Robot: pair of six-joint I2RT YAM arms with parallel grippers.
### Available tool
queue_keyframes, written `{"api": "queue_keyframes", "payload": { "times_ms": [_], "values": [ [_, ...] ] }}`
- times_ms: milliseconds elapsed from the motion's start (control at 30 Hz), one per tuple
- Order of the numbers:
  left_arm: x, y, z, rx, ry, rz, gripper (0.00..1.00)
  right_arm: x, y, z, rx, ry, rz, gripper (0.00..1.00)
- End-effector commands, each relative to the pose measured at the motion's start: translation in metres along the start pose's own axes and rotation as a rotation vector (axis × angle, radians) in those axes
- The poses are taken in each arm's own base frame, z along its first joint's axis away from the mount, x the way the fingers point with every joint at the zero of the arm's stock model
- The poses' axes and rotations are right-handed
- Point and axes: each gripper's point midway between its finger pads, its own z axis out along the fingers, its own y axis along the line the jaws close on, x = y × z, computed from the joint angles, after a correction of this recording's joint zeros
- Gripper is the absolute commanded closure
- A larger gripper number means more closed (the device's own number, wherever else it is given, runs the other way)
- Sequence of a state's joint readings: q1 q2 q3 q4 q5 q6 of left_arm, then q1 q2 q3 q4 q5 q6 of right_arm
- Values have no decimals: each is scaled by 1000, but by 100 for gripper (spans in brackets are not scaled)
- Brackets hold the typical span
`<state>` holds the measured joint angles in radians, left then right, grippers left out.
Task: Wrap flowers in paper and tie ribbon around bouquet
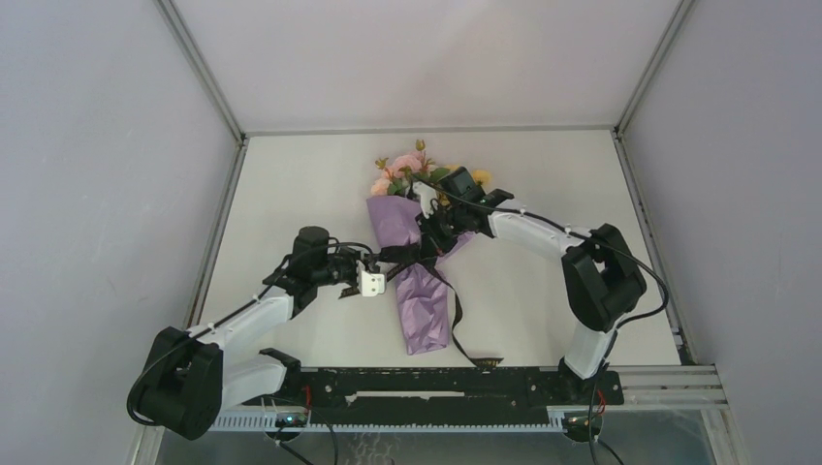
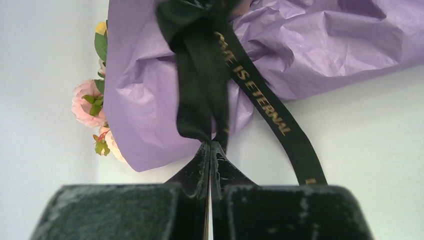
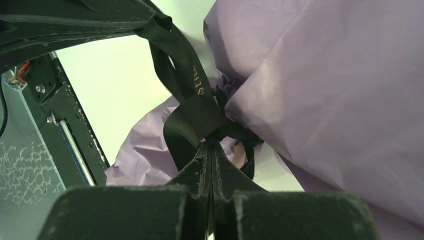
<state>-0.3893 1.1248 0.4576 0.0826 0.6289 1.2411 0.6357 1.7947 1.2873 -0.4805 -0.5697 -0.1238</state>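
Note:
The bouquet lies at mid-table: purple paper [image 1: 419, 302] rolled into a cone, with pink and yellow flowers [image 1: 412, 170] sticking out of its far end. A dark ribbon [image 1: 456, 325] is cinched round the cone's waist, and one lettered tail trails toward the near edge. My left gripper [image 1: 390, 260] is to the left of the waist and is shut on a ribbon [image 2: 197, 95] strand, with paper [image 2: 325, 45] and flowers [image 2: 87, 105] behind it. My right gripper [image 1: 434, 235] comes in from the right. Its jaws are shut on the ribbon [image 3: 192, 117] at the knot, against the paper [image 3: 340, 90].
A black rail [image 1: 388, 383] runs along the near edge, and the ribbon's free end [image 1: 482, 360] reaches it. Pale enclosure walls stand on the left, right and back. The right arm's elbow [image 1: 601, 276] sits right of the bouquet.

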Motion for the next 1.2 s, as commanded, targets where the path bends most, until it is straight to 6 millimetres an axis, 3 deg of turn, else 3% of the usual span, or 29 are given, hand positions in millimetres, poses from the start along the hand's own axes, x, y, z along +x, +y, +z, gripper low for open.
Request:
{"api": "queue_keyframes", "payload": {
  "times_ms": [0,167,400,600,800,967,1100,1167],
  "values": [
    [5,-4,-3,-4,17,31,100,-22,4,-35,18,-89,-13,100],
    [5,-5,-3,1,10,36,100,-22,0,-41,35,-93,-12,93],
    [4,-2,-2,-1,8,49,100,-18,-7,-34,50,-77,9,93],
    [6,-4,-3,5,18,59,100,-33,-20,-56,120,-148,43,99],
    [12,-10,-3,19,42,92,100,-23,-32,-65,151,-153,91,92],
    [11,-11,-3,24,32,99,100,-25,-32,-62,145,-159,101,90],
    [11,-10,-3,27,35,107,100,-33,-25,-68,132,-190,77,98],
    [10,-9,-3,27,30,109,100,-35,-21,-69,111,-199,72,94]
  ]
}}
